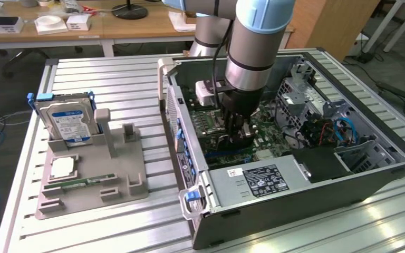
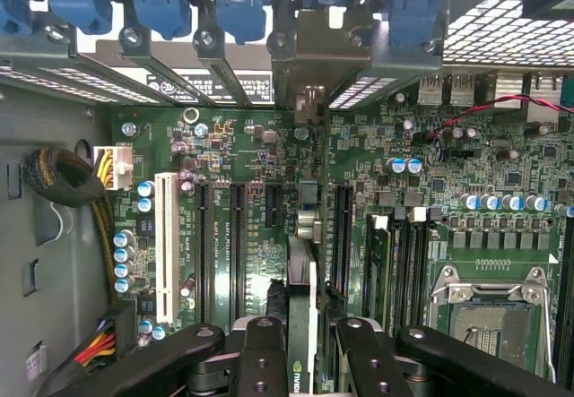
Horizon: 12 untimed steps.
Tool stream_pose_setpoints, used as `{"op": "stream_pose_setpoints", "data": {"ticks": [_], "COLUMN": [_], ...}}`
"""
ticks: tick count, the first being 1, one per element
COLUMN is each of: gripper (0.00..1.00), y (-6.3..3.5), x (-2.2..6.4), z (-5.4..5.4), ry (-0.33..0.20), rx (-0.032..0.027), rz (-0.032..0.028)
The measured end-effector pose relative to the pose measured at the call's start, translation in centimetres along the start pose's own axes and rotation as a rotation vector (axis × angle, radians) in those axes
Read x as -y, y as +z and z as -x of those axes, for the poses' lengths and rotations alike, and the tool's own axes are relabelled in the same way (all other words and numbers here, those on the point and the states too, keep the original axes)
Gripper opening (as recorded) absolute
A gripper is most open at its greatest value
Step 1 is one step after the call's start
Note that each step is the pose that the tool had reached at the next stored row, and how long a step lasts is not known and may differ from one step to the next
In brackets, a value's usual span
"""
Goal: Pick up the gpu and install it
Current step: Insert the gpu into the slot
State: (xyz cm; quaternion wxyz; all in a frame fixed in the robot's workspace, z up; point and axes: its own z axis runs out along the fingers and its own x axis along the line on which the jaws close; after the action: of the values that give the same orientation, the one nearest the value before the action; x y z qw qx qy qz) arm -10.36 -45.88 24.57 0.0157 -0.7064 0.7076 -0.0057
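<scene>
I'm seeing my gripper (image 2: 300,343) holding the gpu (image 2: 303,276) edge-on, fingers (image 2: 265,348) closing on either side of the card, which is standing upright over the motherboard (image 2: 242,182) between the expansion slots. Farther out, the arm is reaching down into the open computer case (image 1: 273,208) on the table (image 1: 111,79).

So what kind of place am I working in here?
Probably a robotics lab or workshop: an open black desktop computer case lies on a ribbed aluminium table, a grey fixture block holds spare parts, and cluttered wooden desks stand behind.
</scene>
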Motion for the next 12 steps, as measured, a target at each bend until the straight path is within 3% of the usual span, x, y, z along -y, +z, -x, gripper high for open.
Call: {"op": "stream_pose_setpoints", "data": {"ticks": [12], "gripper": [0.26], "y": [0.14], "x": [-0.01], "z": [0.0], "ry": [0.0], "rx": [-0.0001], "rz": [0.0]}}
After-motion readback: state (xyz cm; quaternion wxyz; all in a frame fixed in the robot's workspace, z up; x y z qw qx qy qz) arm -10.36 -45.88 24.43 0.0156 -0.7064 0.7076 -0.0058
